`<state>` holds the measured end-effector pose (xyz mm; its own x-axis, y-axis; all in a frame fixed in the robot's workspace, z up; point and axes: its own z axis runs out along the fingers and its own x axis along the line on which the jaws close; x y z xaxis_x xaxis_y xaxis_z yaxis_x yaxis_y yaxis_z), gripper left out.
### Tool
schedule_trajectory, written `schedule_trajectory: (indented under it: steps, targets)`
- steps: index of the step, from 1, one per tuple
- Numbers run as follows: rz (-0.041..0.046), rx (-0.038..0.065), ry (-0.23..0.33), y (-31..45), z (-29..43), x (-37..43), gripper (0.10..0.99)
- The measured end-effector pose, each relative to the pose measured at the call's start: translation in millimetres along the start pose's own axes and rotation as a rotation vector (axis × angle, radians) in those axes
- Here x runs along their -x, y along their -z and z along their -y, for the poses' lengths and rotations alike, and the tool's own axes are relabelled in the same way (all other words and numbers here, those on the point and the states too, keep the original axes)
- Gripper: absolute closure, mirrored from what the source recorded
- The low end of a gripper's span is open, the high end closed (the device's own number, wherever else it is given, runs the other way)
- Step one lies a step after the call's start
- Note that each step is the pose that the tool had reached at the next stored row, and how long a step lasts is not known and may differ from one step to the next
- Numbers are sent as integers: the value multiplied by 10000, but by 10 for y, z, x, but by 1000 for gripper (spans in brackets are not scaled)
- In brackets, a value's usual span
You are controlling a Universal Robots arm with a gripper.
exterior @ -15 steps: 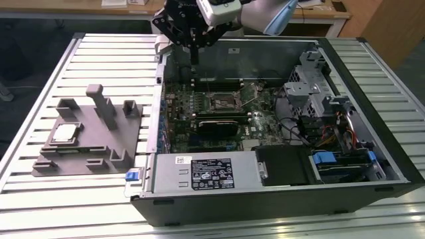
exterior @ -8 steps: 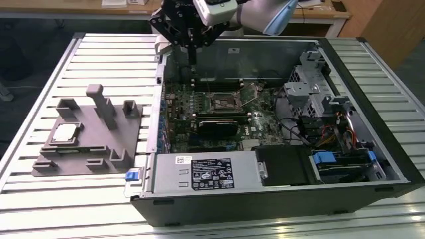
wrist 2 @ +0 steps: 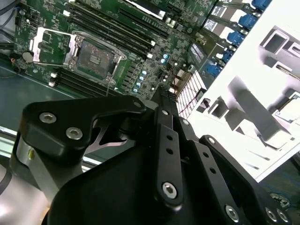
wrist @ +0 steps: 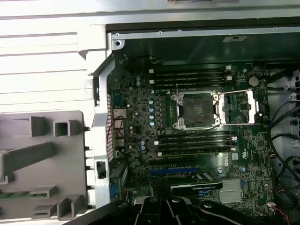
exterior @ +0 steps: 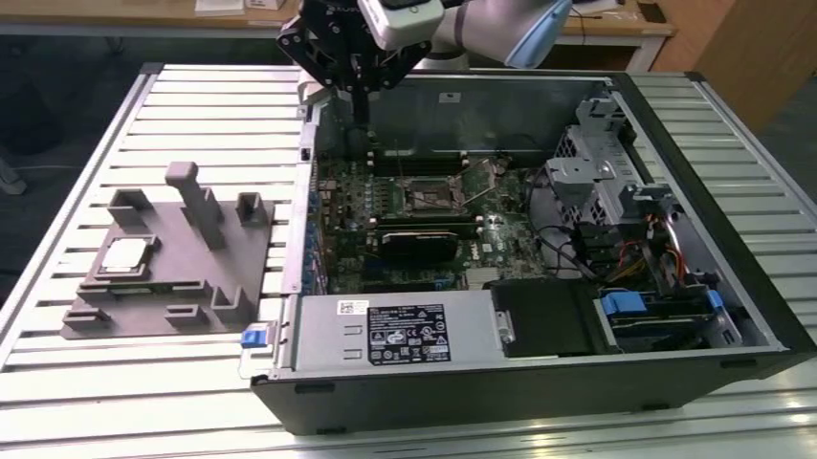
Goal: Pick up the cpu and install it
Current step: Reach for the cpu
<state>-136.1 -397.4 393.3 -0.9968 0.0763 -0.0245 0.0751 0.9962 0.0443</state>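
Slatted table (exterior: 77, 143): hand (exterior: 363, 117) closed, empty, over open computer case (exterior: 511, 96); cpu (exterior: 124, 254) on grey fixture (exterior: 166, 292).

The cpu (exterior: 124, 254) is silvery-white with a darker rim — its fixture block (exterior: 134, 301) is plain grey. Green motherboard (exterior: 422, 225), black gripper (exterior: 364, 113), black computer case (exterior: 511, 387), blue drive tabs (exterior: 626, 308) — pale ribbed table (exterior: 205, 105).

The cpu (exterior: 125, 256) is a small flat square chip with a silvery-white metal top and a thin darker rim. It lies flat, top up, seated in the grey fixture block (exterior: 160, 304) at the exterior view's left, outside the computer case (exterior: 537, 378).
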Motion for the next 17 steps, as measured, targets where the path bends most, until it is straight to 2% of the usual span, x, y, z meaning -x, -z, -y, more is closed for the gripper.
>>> schedule_trajectory:
  steps: [17]
  targets:
    - [0,-1,1,3,6,-75,980]
